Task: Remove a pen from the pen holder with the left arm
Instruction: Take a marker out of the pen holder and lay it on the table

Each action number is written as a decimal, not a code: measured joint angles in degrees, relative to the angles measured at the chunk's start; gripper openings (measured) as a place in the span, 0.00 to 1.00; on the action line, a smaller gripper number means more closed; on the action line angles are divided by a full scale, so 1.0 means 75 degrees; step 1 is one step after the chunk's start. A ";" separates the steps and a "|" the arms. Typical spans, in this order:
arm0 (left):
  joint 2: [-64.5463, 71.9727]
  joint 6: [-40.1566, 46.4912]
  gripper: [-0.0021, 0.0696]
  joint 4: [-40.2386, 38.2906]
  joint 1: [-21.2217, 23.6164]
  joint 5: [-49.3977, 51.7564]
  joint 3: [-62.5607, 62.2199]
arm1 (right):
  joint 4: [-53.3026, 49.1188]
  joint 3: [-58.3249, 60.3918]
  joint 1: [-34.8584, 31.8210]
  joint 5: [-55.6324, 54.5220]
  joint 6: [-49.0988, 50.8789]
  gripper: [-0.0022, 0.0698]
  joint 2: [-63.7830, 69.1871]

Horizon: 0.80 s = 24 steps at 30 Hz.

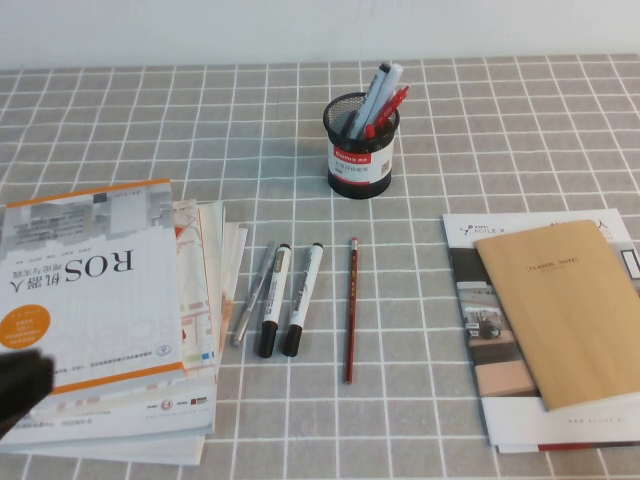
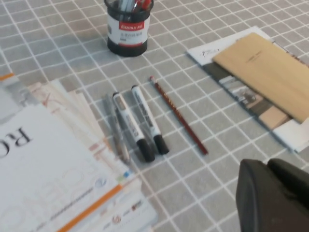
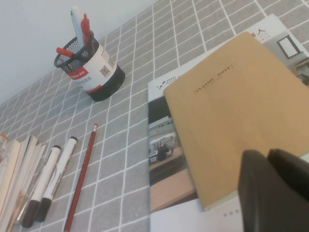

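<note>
Pen holder [image 1: 361, 147] stood at the back of the counter [image 1: 150, 110], near the middle. It was a black mesh cup with a red and white label. Pens [image 1: 378, 95] stuck out of its top, some grey-white and some red, and they leaned to the right.

Your left gripper [image 2: 268, 166] was well apart from it, low at the near left corner, by the stack of books [image 1: 90, 300]. Its fingers were pressed together and held nothing. Your right gripper [image 3: 268, 157] hung by the tan notebook [image 1: 570, 310] on the right side. Its fingers were together too, with nothing in them. That notebook lay on top of a magazine [image 1: 470, 290].

Between the books and the magazine, four things lay side by side on the counter: a silver pen [image 1: 254, 293], two white markers [image 1: 275, 300] [image 1: 305, 298] with black caps, and a red pencil [image 1: 351, 310]. They lay nearer to you than the cup did, well apart from it.
</note>
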 joint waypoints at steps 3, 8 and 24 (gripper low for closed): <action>-0.0457 0.0000 0.03 0.0015 -0.0003 0.0503 0.0075 | 0.0000 0.0000 0.0000 0.0000 0.0000 0.01 0.0000; -0.0659 0.0000 0.03 0.0027 -0.0003 0.1358 0.0075 | 0.0000 0.0000 0.0000 0.0000 0.0000 0.01 0.0000; -0.2300 0.0016 0.03 0.0658 0.2370 -0.0208 0.2568 | 0.0000 0.0000 0.0000 0.0000 0.0000 0.01 0.0000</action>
